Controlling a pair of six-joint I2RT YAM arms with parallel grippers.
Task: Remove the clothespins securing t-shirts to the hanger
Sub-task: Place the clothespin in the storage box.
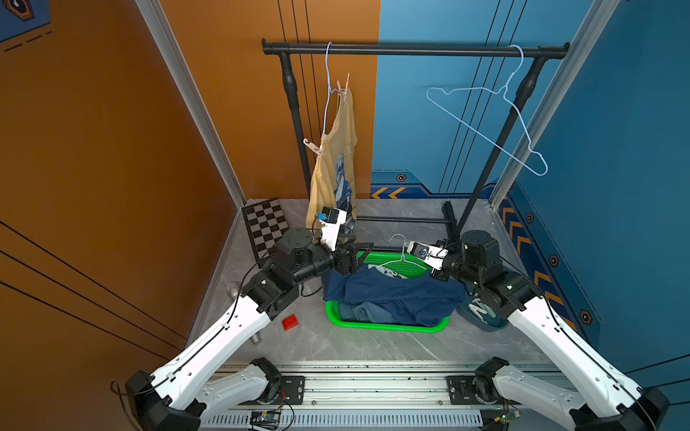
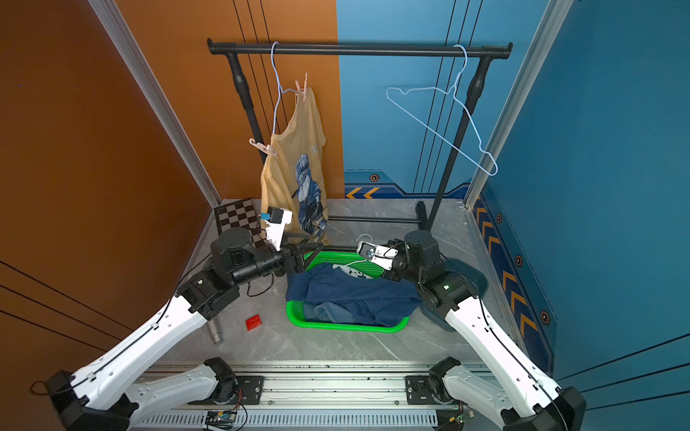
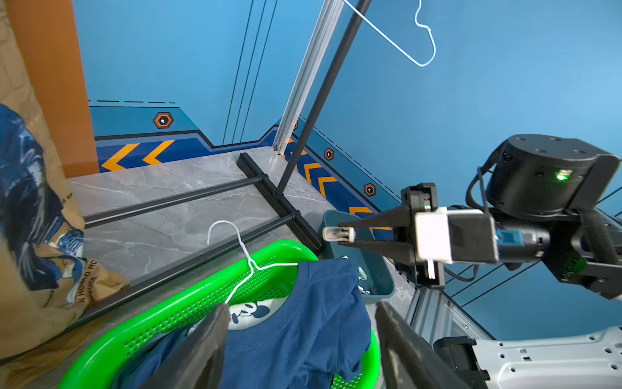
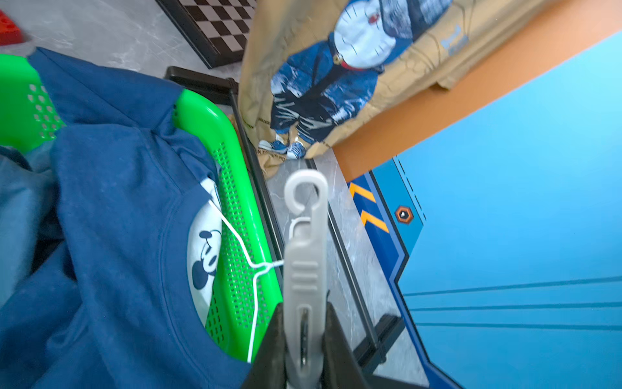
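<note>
- One clothespin, pale grey-white, is clamped by its tail between the jaws of the right gripper, above the far rim of the green basket. Most of its length projects past the fingers, so a knock can lever it out.
- Released here, it would probably land on the navy t-shirt or the floor, not in the teal bin beside the right arm.
- The left gripper has its jaws apart and holds nothing, well above the navy t-shirt. A white hanger lies through that collar. A low sweep may hook its wire and drag shirt and basket.
- The slate-blue t-shirt lies under the navy one. No clothespin shows on either.
- Farther back, the yellow t-shirt hangs on a pale blue hanger from the rail, pinned by an upper clothespin and a lower clothespin.
- That hanger hangs steeply tilted. With one pin off, the shirt may slide and load the other pin.
- A hard pull may swing the hook off the rail.
- The hem bunches on the floor at the rack base and may catch there.
</note>
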